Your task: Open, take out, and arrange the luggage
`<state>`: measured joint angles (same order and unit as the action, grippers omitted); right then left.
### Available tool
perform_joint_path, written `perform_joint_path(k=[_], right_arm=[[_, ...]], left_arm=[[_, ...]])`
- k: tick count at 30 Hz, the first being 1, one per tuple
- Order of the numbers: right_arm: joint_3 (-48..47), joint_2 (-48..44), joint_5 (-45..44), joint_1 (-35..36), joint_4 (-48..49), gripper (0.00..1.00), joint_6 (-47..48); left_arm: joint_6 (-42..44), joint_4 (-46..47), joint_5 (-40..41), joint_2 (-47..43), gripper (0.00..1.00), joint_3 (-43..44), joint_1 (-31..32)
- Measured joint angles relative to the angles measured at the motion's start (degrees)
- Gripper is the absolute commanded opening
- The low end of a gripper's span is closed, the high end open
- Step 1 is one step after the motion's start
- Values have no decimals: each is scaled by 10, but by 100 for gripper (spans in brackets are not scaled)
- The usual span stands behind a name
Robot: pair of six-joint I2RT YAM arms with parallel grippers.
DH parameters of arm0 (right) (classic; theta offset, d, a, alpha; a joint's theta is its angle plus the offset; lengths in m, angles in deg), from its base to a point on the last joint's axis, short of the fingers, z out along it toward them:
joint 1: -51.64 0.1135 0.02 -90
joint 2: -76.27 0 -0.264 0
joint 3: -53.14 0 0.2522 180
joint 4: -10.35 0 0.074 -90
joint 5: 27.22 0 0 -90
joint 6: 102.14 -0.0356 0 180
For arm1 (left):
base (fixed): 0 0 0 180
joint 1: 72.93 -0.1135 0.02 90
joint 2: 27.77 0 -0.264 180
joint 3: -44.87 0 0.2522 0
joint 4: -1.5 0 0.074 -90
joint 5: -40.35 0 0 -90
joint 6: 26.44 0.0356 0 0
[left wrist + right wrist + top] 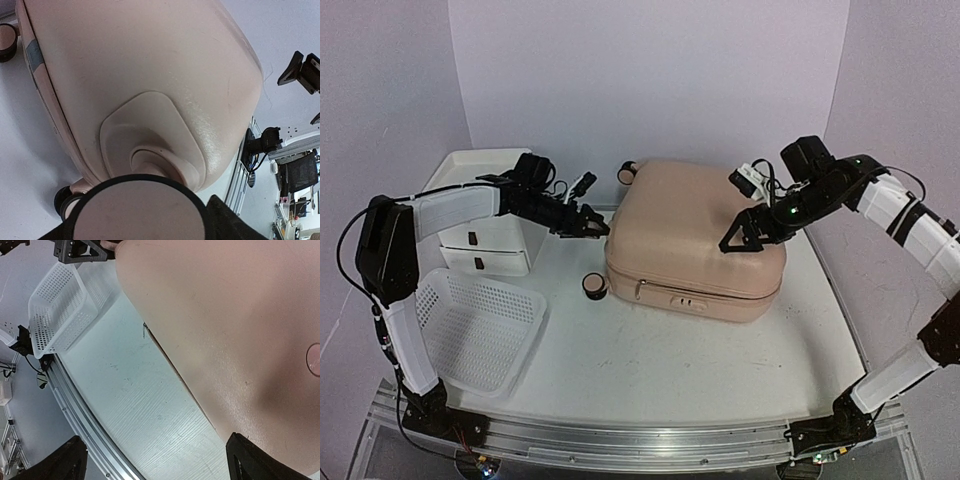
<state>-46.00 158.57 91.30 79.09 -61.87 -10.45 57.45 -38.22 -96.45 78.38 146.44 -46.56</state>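
Noting progress: the task looked barely begun. One large pale pink hard-shell suitcase (695, 225) lay flat and shut toward the back of the white worktop (650, 360). Its zipper seam (720, 292) was closed along the near side as far as could be seen, with nothing taken out and nothing arranged. Opening, emptying and arranging all remained, by my reckoning. At the suitcase's left end sat the left gripper (588, 222), its black fingers (227, 222) spread either side of a caster wheel (137, 210); whether they pinched that wheel could not be told. Over the lid's right side was the right gripper (738, 238), fingers (250, 460) wide apart with nothing between them, contact with the shell unclear. Count: one suitcase. Two black-and-cream wheels showed overhead (628, 171) (594, 286), three in the left wrist view. One white plastic drawer unit (500, 255) stood back left with two drawer fronts showing. One white mesh basket (480, 330) sat front left. Two arms.
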Motion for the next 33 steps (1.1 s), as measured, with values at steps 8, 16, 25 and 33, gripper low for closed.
perform_joint_path(k=[8, 16, 25, 33], right_arm=[[-93, 92, -16, 50, 1, 98, 57], [-143, 168, -3, 100, 26, 98, 188], [-161, 225, 50, 130, 125, 98, 324], [-179, 294, 41, 161, 176, 98, 390]], left_arm=[[-39, 0, 5, -2, 42, -10, 19], [-104, 39, 17, -23, 40, -43, 63], [-177, 99, 14, -30, 41, -73, 100], [-195, 111, 15, -33, 41, -82, 101]])
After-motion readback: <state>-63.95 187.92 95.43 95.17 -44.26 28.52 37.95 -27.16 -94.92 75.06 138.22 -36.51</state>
